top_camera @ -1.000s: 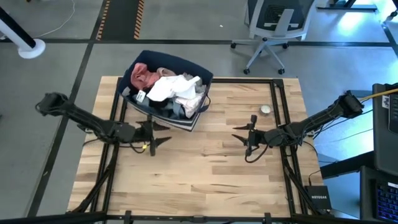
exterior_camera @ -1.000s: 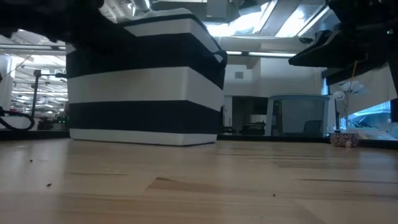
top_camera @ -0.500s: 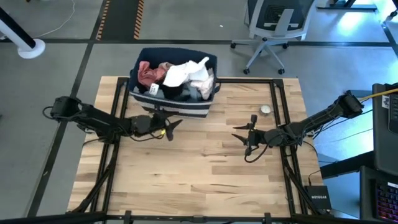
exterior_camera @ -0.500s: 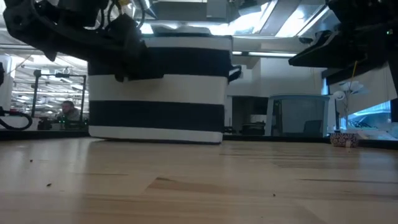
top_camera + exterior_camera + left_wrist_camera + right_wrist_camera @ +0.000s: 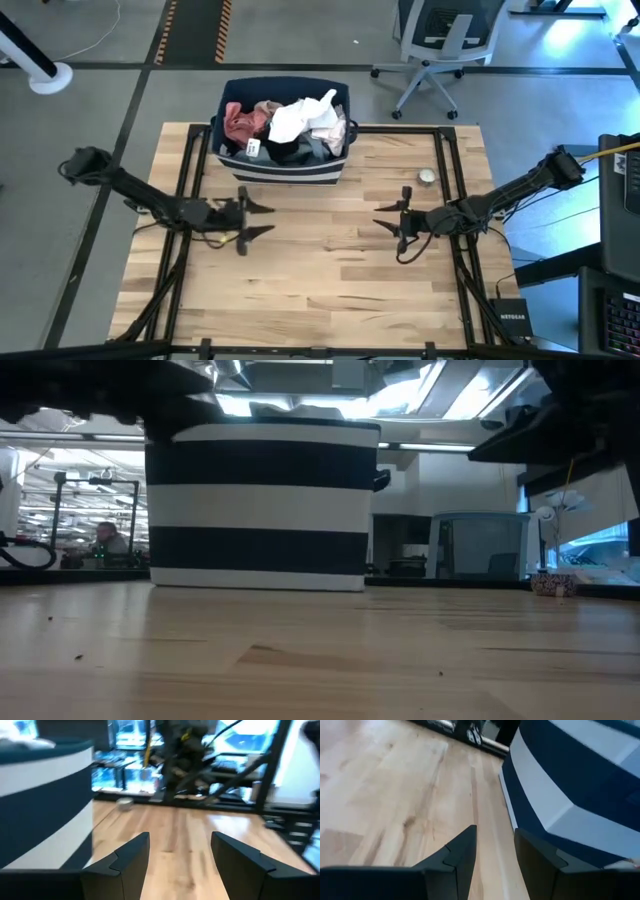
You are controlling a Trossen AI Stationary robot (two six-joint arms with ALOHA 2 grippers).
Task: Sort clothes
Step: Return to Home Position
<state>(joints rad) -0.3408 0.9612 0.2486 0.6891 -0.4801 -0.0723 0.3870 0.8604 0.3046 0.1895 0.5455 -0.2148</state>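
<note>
The clothes [image 5: 295, 125] lie heaped inside the navy-and-white striped fabric bin [image 5: 285, 172], which stands at the far edge of the surface [image 5: 330, 280], left of centre, long axis side to side. The left pincer [image 5: 262, 218], released and empty, hovers nearest, just in front of the bin. The right pincer [image 5: 382, 217], apparently also released, waits farther off to the bin's right.

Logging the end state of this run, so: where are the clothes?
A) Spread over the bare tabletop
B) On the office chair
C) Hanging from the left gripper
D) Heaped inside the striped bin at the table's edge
D: the clothes lie heaped inside the striped bin, while the left gripper and right gripper hang open and empty.
</note>
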